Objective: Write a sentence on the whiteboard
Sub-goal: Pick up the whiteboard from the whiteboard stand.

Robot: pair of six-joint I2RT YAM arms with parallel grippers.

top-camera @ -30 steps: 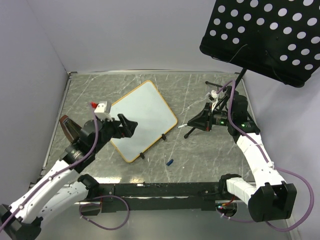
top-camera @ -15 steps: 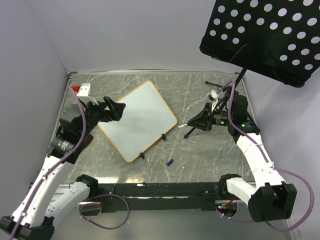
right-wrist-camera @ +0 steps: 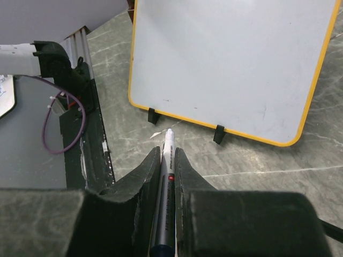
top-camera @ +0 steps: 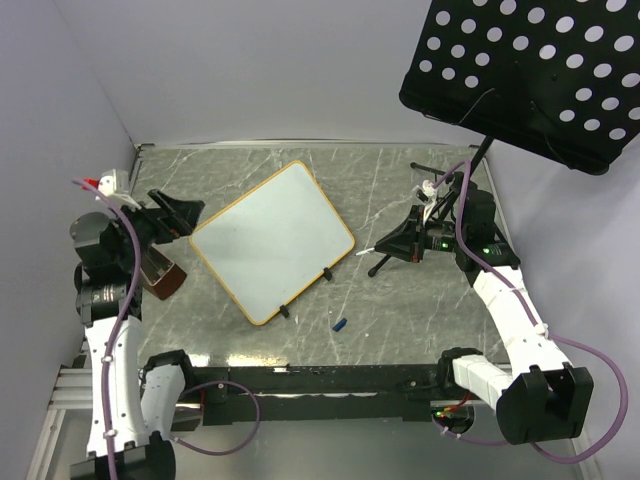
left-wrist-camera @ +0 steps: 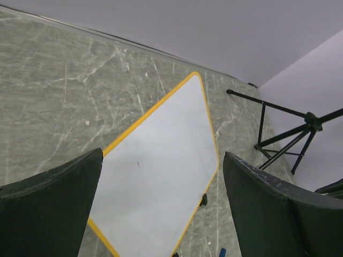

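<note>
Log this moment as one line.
whiteboard: blank | left hand: open, empty, left of board | right hand: shut on marker, right of board

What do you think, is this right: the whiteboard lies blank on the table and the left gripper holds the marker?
Not quite. The whiteboard does lie blank on the table, but the right gripper holds the marker, not the left. The right wrist view shows its fingers shut on it; the left gripper is open and empty.
</note>
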